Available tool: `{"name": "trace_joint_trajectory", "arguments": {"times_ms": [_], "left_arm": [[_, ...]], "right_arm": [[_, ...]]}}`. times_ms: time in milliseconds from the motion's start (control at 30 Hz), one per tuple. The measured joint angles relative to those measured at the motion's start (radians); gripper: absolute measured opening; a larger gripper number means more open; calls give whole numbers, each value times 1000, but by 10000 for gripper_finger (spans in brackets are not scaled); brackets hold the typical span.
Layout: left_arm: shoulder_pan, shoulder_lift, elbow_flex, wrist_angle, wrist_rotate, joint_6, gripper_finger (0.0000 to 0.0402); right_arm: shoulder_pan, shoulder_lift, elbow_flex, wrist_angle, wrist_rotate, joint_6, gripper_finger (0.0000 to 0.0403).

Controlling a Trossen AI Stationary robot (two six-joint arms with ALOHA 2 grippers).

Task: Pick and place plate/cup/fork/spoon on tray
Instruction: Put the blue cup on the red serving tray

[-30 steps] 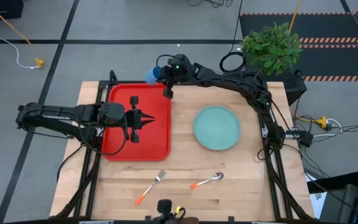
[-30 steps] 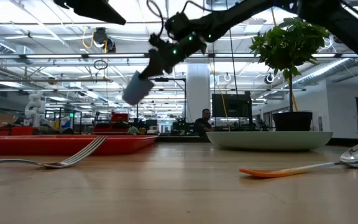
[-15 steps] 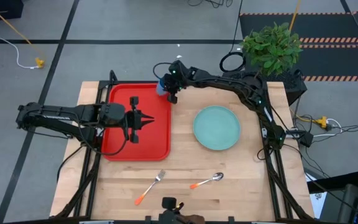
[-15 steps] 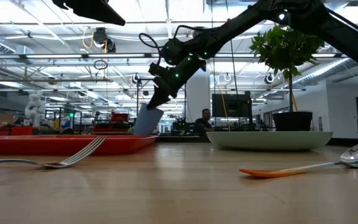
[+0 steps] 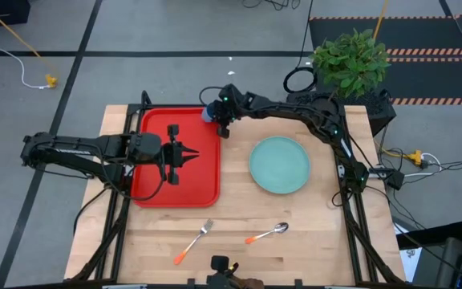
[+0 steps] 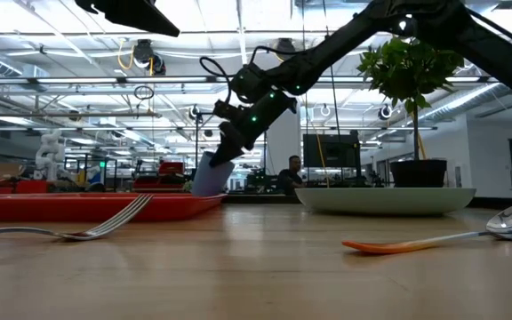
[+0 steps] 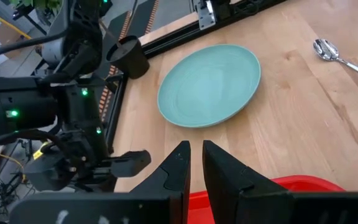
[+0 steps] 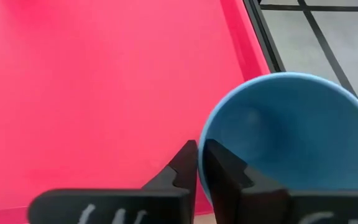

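The blue cup (image 5: 208, 113) is in my right gripper (image 5: 219, 120) over the far right corner of the red tray (image 5: 155, 185). It also shows in the low view (image 6: 206, 174) and in the right wrist view (image 8: 284, 137). My left gripper (image 5: 194, 154) hovers slightly open and empty over the tray's middle. The light teal plate (image 5: 279, 164) lies flat on the table to the right of the tray. The fork (image 5: 193, 241) and the spoon (image 5: 267, 234), both with orange handles, lie near the table's front edge. My right gripper holds the cup by its rim (image 8: 205, 140), one finger inside the cup and one outside. The fingers come from above, slanting down toward the tray. The cup is tilted, with its bottom (image 6: 203, 189) down at the tray's rim level; whether it touches the tray cannot be told.
A potted plant (image 5: 350, 58) stands at the table's far right corner. Bare wood lies between the tray and the plate and along the front edge around the cutlery. A person (image 6: 293, 169) shows far off in the room behind.
My right gripper has carried the cup almost straight down, to the tray's far right corner. The cup has stayed tilted in the hold.
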Motion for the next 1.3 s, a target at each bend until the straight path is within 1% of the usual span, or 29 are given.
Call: {"name": "trace_joint_trajectory", "arguments": {"times_ms": [200, 333, 433, 500, 600, 667, 867, 1000, 1067, 1300], "left_arm": [[0, 0, 0, 0, 0, 4, 47], [0, 0, 0, 0, 0, 4, 47], [0, 0, 0, 0, 0, 5, 47], [0, 0, 0, 0, 0, 5, 47], [0, 0, 0, 0, 0, 5, 47], [0, 0, 0, 0, 0, 5, 47], [0, 0, 0, 9, 0, 6, 47], [0, 0, 0, 14, 0, 7, 47], [0, 0, 0, 14, 0, 14, 47], [-1, 0, 0, 43, 0, 15, 47]], "right_arm": [[0, -3, -1, 7, 5, 1, 34], [8, -15, -1, 10, 54, -7, 35], [15, -20, -1, 24, 55, -15, 35], [19, -21, -1, 25, 54, -31, 32], [24, -21, -1, 21, 54, -42, 11], [27, -21, -1, 24, 56, -44, 5], [39, -27, -1, 13, 58, -50, 3], [58, -51, -1, -13, 134, -76, 3], [66, -59, -1, -31, 153, -88, 4], [56, -71, 0, -96, 154, -93, 4]]}}
